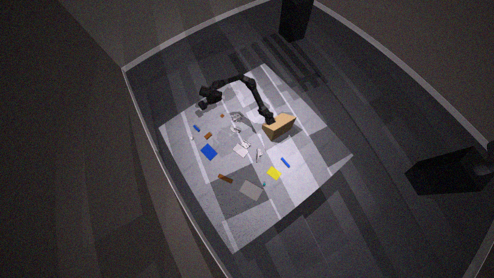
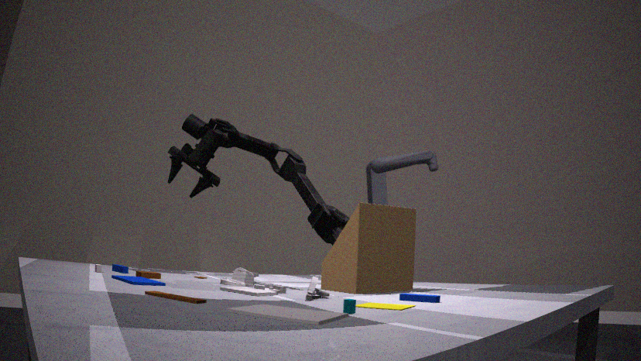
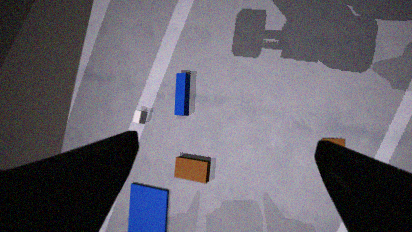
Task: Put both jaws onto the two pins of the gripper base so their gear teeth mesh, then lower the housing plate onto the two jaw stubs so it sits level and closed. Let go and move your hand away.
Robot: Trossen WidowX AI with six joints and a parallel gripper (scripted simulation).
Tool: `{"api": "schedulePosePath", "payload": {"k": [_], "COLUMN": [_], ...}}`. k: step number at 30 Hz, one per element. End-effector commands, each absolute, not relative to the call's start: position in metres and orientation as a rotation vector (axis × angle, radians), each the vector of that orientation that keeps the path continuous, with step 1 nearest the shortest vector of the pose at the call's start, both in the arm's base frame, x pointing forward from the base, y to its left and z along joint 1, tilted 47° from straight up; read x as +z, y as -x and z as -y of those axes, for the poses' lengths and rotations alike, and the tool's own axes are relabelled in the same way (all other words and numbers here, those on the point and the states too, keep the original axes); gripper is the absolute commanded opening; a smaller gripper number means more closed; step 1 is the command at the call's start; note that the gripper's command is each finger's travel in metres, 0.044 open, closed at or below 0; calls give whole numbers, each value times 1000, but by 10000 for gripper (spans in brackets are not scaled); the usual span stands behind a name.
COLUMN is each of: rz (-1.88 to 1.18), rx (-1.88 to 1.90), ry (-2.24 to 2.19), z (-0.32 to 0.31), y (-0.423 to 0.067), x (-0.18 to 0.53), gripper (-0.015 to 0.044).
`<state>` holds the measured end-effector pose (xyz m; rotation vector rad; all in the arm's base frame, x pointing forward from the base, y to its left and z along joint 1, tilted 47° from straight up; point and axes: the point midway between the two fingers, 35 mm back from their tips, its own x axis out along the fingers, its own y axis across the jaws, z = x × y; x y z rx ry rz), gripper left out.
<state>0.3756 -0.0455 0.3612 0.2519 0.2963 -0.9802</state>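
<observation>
My gripper [image 2: 179,189] [image 3: 226,144] is open and empty, high above the table's far left part; in the top view its fingertips are hard to make out. Pale parts lie mid-table: a curved jaw-like piece [image 1: 235,129], a long jaw-like piece [image 1: 258,155] [image 2: 313,286] near the tan block, a small detailed part [image 1: 245,144] touching or beside a flat pale plate [image 1: 240,150], and another detailed part [image 1: 236,117] farther back. Which is the gripper base and which the housing plate I cannot tell. Pins and teeth are too small to see. None of these parts shows in the wrist view.
Below the gripper lie a blue bar [image 1: 196,128] [image 3: 181,94], a brown block [image 1: 207,135] [image 3: 192,170], a white cube [image 3: 139,117] and a blue sheet [image 1: 208,151] [image 3: 148,207]. A tan wedge block [image 1: 280,121] [image 2: 385,251] stands at the arm's base. A grey plate [image 1: 250,190] and yellow sheet [image 1: 273,173] lie nearer the front.
</observation>
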Motion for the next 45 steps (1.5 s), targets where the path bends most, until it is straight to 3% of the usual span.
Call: {"api": "schedulePosePath", "payload": {"k": [1, 45], "rz": [-355, -928], "rx": [-966, -655], "ry": [-175, 681], "z": [45, 43], "y": [-376, -368], "x": [353, 278], "gripper": [440, 440]}}
